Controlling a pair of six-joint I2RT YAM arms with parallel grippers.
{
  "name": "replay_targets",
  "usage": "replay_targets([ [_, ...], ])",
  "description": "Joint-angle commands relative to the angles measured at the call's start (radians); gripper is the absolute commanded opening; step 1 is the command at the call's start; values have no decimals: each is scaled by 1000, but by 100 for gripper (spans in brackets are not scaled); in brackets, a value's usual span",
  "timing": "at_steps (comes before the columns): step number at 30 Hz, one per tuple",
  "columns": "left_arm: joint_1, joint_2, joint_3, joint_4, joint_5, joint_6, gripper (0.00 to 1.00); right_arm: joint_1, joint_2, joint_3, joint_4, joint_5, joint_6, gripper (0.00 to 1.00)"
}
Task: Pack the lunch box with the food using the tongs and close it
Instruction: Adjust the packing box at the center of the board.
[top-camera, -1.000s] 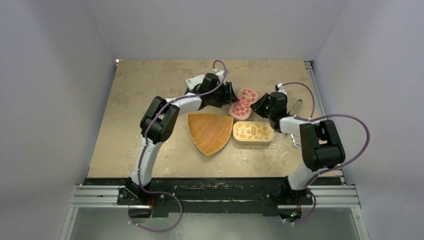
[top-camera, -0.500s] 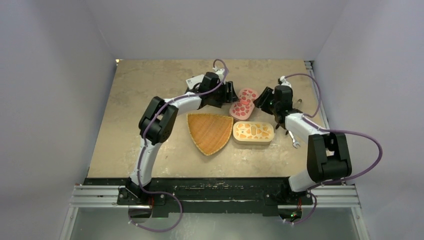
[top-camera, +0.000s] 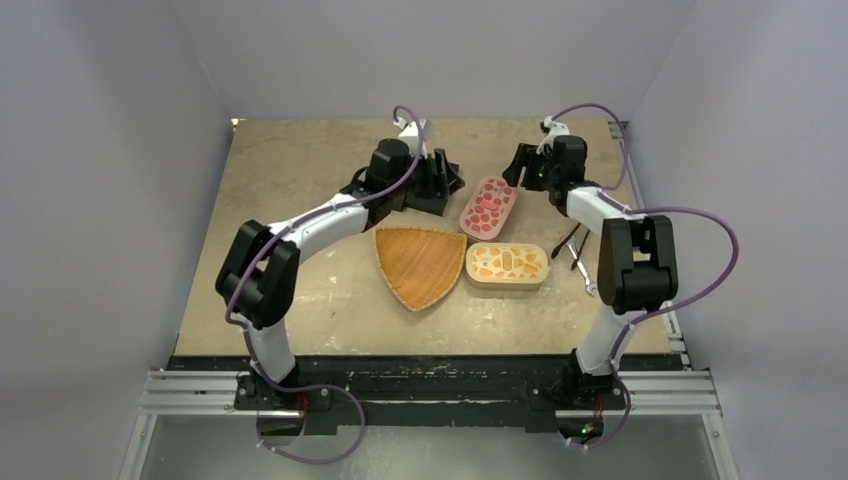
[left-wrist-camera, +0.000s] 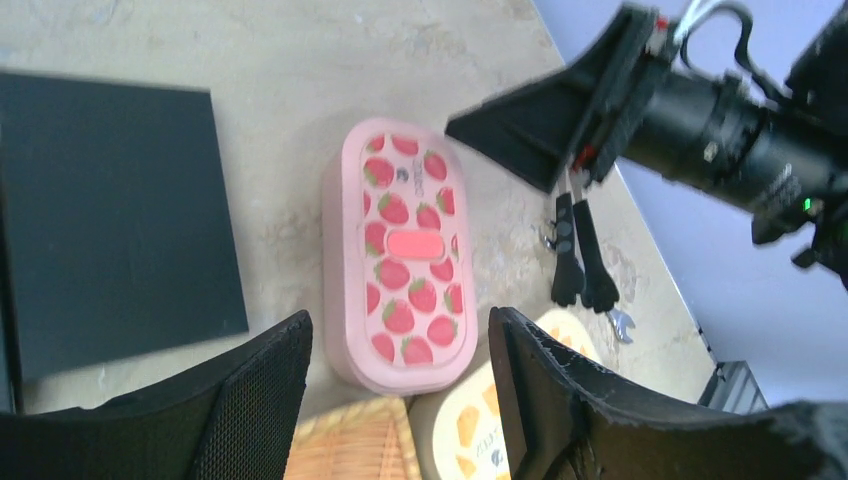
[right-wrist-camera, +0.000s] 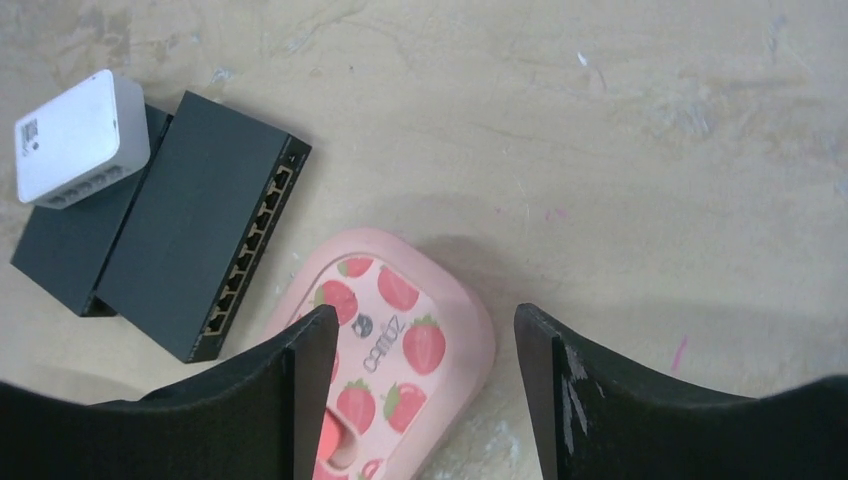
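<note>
Pink plastic printed with strawberries marks the lunch box (top-camera: 488, 205), which is seen lying shut on the table (top-camera: 300, 170). All places are given from it. The left gripper (left-wrist-camera: 400, 320) is held over its left side and the right gripper (right-wrist-camera: 425, 312) over its far end. Each has its fingers spread wide, with nothing between them.

The tongs (left-wrist-camera: 567, 260) are laid flat to its right, apart from it, with a small wrench (left-wrist-camera: 621, 322) beside them. A yellow-orange box (top-camera: 507, 265) sits just nearer than it, and a wicker tray (top-camera: 420, 265) lies to its near left. No food can be made out in any view.

The tongs are judged light, thin and springy, and likely to skid when pressed against the table. A hold is best taken across both arms at about mid-length, so that a squeeze closes the black ends. The lid is judged stiff and smooth, hence slippery, and is best gripped across its narrow width.
</note>
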Motion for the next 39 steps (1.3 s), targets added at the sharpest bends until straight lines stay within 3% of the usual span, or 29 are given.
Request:
replay_targets([
  [1,-3,-97,-138,52,-29,-70,64,-6,64,122,6,-94,-149,70],
  [9,-8,-148,-212,66,-1,-111,64,-7,149,151,14,-221,-201,75],
  [19,-18,-147,-254,100,15,-136,64,-8,124,56,51,-361,-143,71],
  [31,-27,-55,-254,154,65,-166,64,-2,-64,-192,88,-314,76,63],
  [39,-27,-60,-297,129,2,-165,64,65,-147,-329,61,-258,120,61],
])
